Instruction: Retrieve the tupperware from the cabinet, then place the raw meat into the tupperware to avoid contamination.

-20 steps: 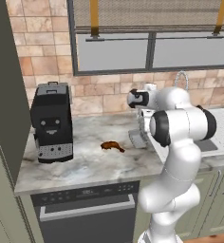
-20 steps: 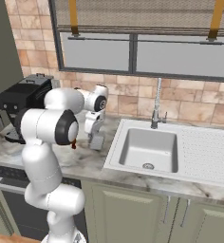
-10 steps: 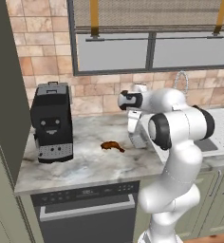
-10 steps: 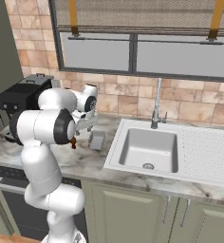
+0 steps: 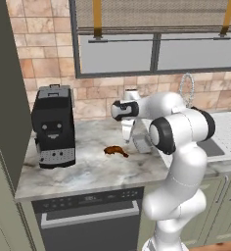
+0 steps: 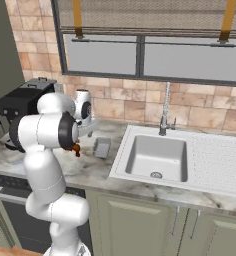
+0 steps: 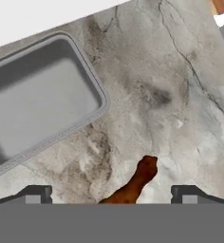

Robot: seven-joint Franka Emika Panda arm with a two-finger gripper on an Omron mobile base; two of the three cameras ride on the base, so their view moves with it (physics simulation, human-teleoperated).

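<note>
**Hand view and base views: counter stock with gripper spread above the meat**

Hand view, item one: raw meat (image 7: 134, 184), reddish-brown, tapered lump lying on the marble counter (image 7: 171, 85), its narrow end pointing up the picture, the rest cut off at the bottom. It sits between the two dark fingertips (image 7: 35, 194), which stand wide apart and touch nothing. Gripper (image 7: 111, 195) released, holding no thing.

Item two: tupperware (image 7: 38, 99), pale grey, low-walled, rounded corners, upright and open-topped on the counter, apart from the meat, toward the sink side.

Left base view: meat (image 5: 116, 151) near the middle of the counter (image 5: 83, 171), well clear of the front edge. Gripper (image 5: 128, 133) hangs above and just behind it. Tupperware (image 5: 142, 143) partly hidden behind the arm. Black coffee machine (image 5: 53, 126) at the counter's left end, beside the sage-green cabinet (image 5: 5, 98).

Right base view: tupperware (image 6: 101, 147) near the left rim of the white sink (image 6: 155, 157), with the faucet (image 6: 165, 112) at the back edge. Meat (image 6: 76, 149) peeks out beside the arm.
</note>
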